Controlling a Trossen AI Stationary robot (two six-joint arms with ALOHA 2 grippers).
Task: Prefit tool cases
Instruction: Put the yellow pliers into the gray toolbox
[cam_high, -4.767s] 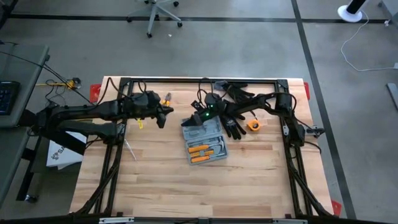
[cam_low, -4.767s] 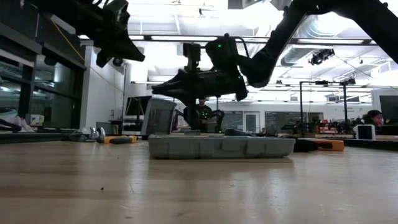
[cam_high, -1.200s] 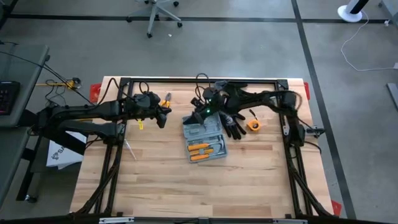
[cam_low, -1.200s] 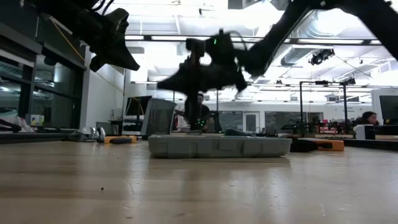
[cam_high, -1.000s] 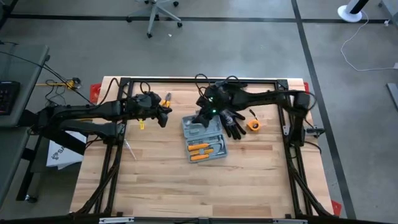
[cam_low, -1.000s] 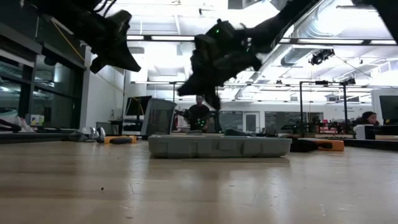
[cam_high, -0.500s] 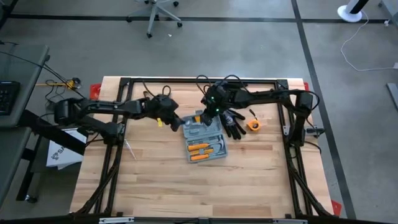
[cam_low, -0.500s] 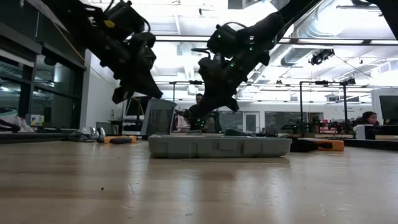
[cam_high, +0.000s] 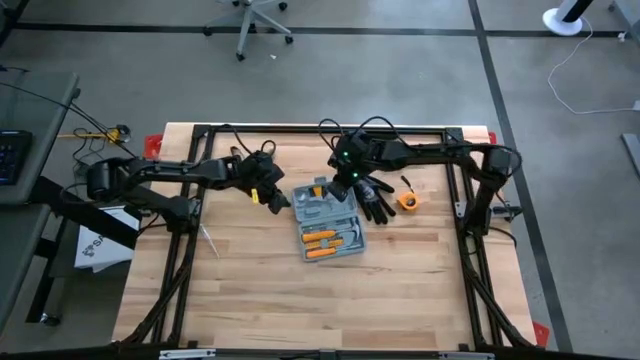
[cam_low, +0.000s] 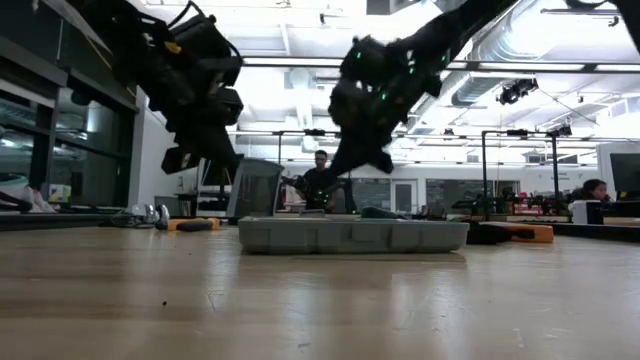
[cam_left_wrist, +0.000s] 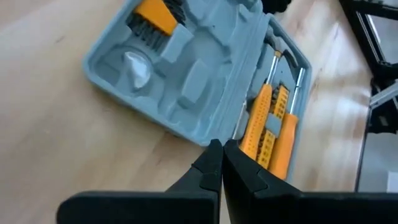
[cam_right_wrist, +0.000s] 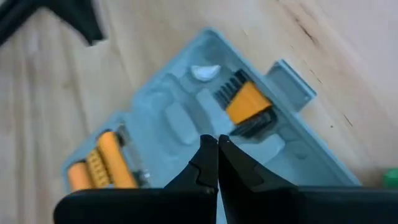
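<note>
Tool case (cam_high: 326, 222) lies open mid-bench (cam_high: 260, 290), orange-handled tools (cam_left_wrist: 272, 127) in one half. We see the left pincer (cam_high: 278, 201) and right pincer (cam_high: 327, 185) both clenched empty, poised above its far end, black gloves (cam_high: 375, 200) alongside.
</note>
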